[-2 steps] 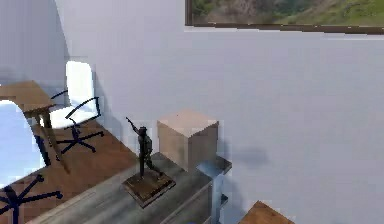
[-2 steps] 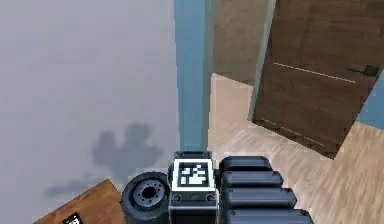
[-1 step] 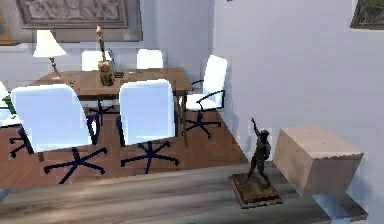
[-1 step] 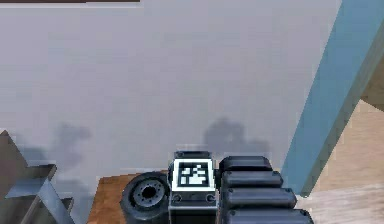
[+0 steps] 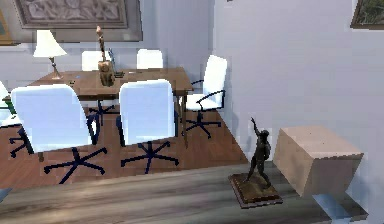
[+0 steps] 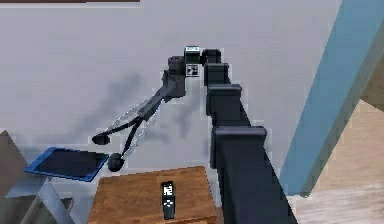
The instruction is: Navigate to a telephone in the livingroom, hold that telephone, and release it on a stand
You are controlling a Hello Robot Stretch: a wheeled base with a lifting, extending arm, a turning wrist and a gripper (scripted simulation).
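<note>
In the arm side view a small dark handset-like slab [image 6: 168,198], a remote control, lies flat on a brown wooden stand [image 6: 135,190] at the bottom middle. The dark arm [image 6: 235,150] rises from the bottom edge toward a grey wall. My gripper [image 6: 110,150] hangs left of it, its thin fingers [image 6: 120,160] ending just above the stand's far left corner. With the stand and a blue flat thing so close to the fingers, I cannot tell whether the gripper holds anything.
The blue flat thing [image 6: 65,163] shows close to the fingertips, left of the stand. The forward view has a wooden table [image 5: 150,78] with white swivel chairs [image 5: 148,110], a lamp [image 5: 48,45], and nearer, a bronze figure [image 5: 258,160] and a box [image 5: 318,158] on a grey top [image 5: 150,195].
</note>
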